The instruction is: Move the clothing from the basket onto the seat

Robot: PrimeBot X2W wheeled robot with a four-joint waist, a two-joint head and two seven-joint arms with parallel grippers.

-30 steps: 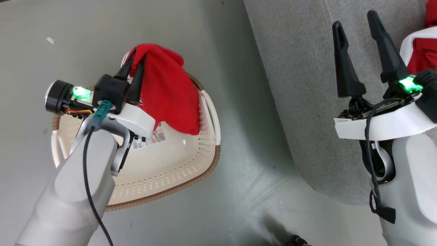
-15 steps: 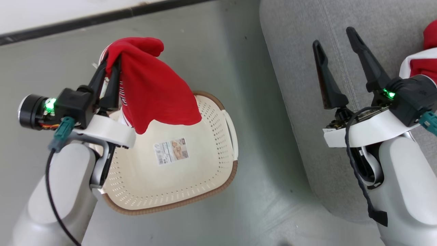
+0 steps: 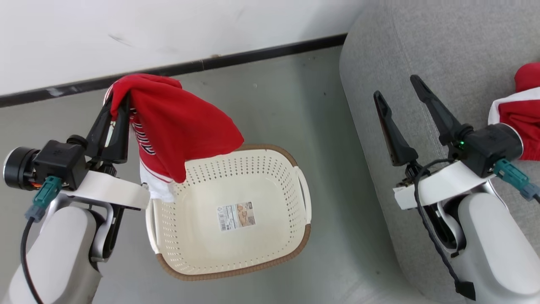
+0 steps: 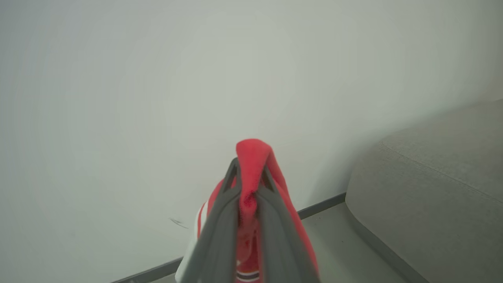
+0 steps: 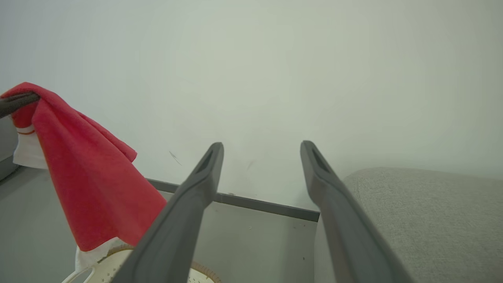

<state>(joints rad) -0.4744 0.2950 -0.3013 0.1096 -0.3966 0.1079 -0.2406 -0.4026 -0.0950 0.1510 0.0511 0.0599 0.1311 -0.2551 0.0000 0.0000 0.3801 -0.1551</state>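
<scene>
The left gripper pinches a red garment, which hangs above the basket's far-left corner. The right gripper, fingers spread and empty, hovers over the seat, where a second garment lies.

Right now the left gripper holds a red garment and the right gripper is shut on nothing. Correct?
No: the right gripper is open, fingers well apart, as the right wrist view shows. It does hold nothing, and the left gripper holds the garment.
</scene>
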